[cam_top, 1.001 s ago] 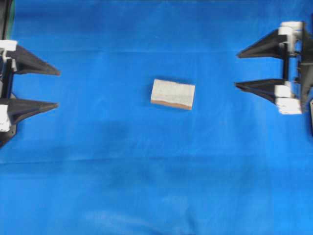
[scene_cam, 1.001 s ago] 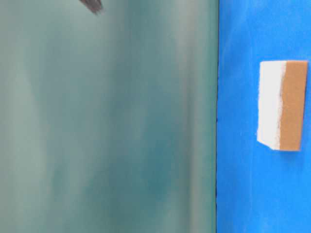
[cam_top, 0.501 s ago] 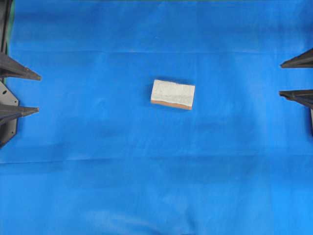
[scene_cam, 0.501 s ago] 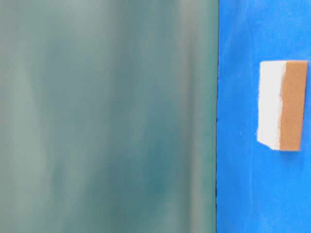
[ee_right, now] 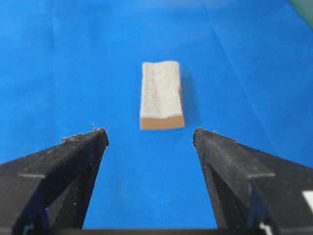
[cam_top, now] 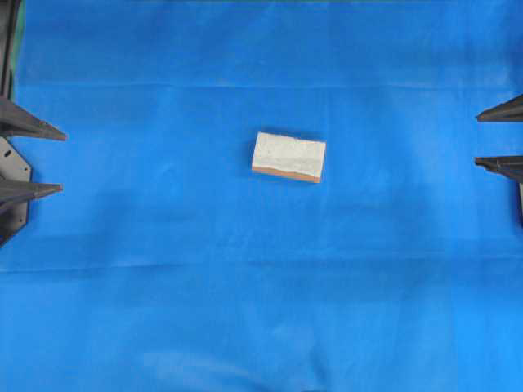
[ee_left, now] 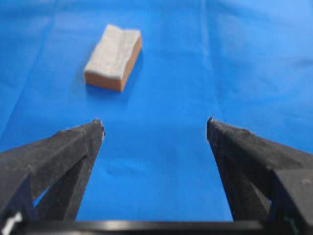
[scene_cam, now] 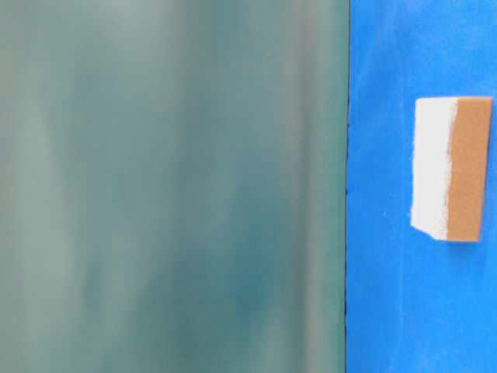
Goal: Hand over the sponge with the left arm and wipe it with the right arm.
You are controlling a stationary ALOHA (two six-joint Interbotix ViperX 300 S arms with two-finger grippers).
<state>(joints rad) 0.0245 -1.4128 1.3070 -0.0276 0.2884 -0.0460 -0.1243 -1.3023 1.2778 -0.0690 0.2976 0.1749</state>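
The left arm's black pointed two-finger gripper [cam_top: 33, 160] stands spread and empty. Mid-cloth lies the small grey-white speckled sponge with its orange-brown underlayer [cam_top: 288, 157], untouched, so the pickup probably comes next: reach in, straddle, pinch. The right arm's matching gripper [cam_top: 500, 139] gapes too, mostly cut off.

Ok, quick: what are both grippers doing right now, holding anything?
Left gripper: open, holding nothing.
Right gripper: open, holding nothing.
The grey-white speckled rectangular sponge with the orange-brown layer lies apart from both on the blue cloth.
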